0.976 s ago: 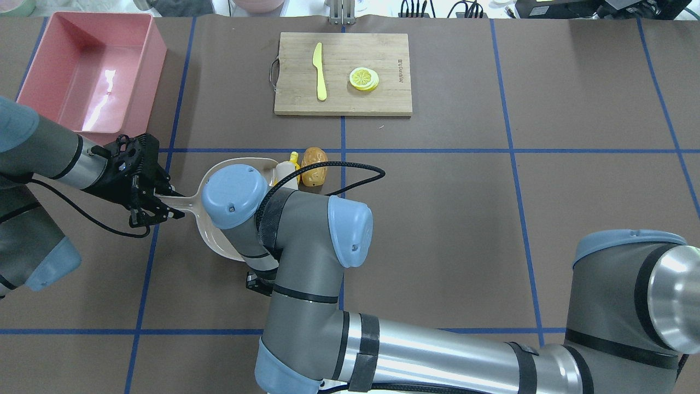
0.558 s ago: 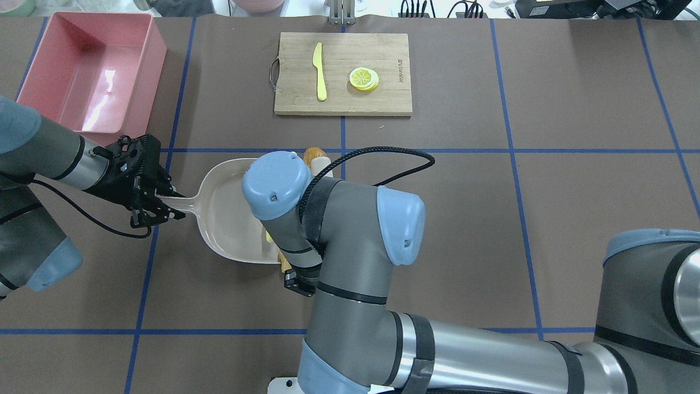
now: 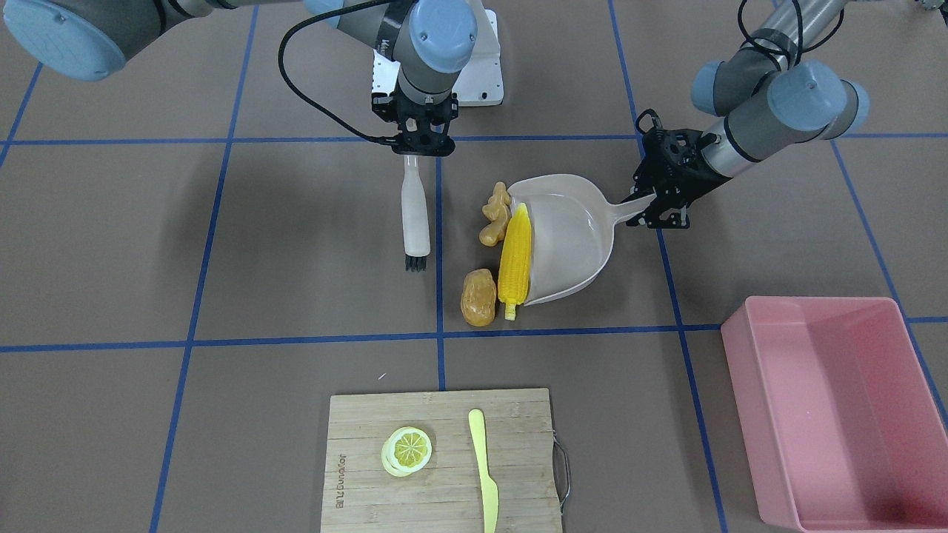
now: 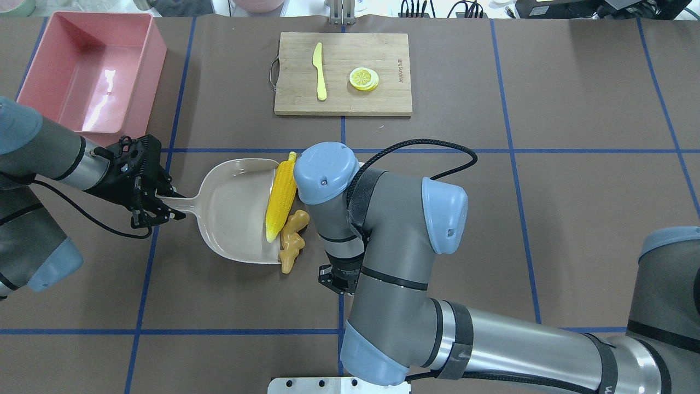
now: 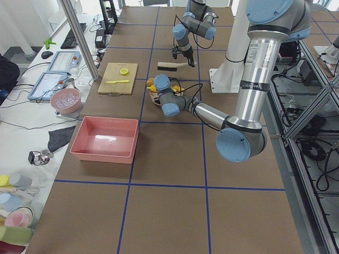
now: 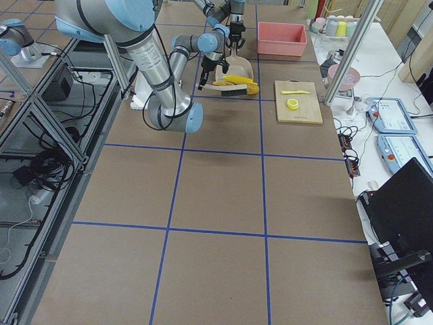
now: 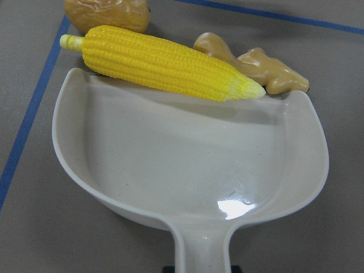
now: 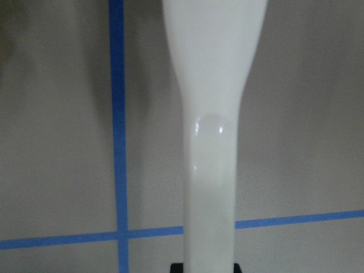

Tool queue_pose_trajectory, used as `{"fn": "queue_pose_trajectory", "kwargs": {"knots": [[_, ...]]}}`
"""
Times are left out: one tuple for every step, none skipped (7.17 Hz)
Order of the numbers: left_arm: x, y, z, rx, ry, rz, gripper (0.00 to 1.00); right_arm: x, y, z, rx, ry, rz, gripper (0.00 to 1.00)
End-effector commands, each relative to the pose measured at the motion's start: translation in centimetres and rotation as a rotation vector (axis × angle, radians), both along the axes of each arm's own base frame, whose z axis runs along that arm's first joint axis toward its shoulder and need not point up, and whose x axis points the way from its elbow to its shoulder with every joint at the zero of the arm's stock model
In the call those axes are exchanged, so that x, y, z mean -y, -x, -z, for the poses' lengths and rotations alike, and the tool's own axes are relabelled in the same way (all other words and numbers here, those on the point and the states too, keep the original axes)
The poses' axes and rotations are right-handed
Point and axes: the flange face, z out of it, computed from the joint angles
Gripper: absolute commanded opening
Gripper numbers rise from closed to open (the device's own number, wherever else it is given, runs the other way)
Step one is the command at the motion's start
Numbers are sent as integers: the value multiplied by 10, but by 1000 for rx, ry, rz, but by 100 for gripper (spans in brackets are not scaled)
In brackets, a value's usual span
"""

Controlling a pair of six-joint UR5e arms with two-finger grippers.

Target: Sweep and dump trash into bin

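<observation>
We are at the sweeping step. The left gripper (image 3: 652, 211) is clamped on the dustpan (image 3: 570, 237) handle. The right gripper (image 3: 416, 152) grips the brush (image 3: 415, 215), left of the pile in the front view. The corn (image 3: 516, 255) lies on the dustpan's lip, with the ginger (image 3: 495, 215) and potato (image 3: 478, 297) just outside. The bin (image 3: 837, 429), lower right, holds none of the 3. Next, I think, the brush must push them right, into the dustpan.

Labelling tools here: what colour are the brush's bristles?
The bristles are black, clearest in the exterior front-facing view.
</observation>
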Motion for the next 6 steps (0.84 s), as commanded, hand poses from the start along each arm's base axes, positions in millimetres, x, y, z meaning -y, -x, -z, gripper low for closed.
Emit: {"fn": "queue_pose_trajectory", "kwargs": {"knots": [[0,0,0,0,0,0,0,14,-6,-12,-2,41,-8,0],[0,0,0,0,0,0,0,15,-6,-16,-1,33,5,0],[0,0,0,0,0,0,0,17,-2,-21,-7,30,11,0],[0,0,0,0,0,0,0,23,8,-27,16,20,11,0],[0,0,0,-1,-1,0,0,27,18,-34,9,23,11,0],[1,-1,1,-2,-2,0,0,30,19,-34,8,24,8,0]]}}
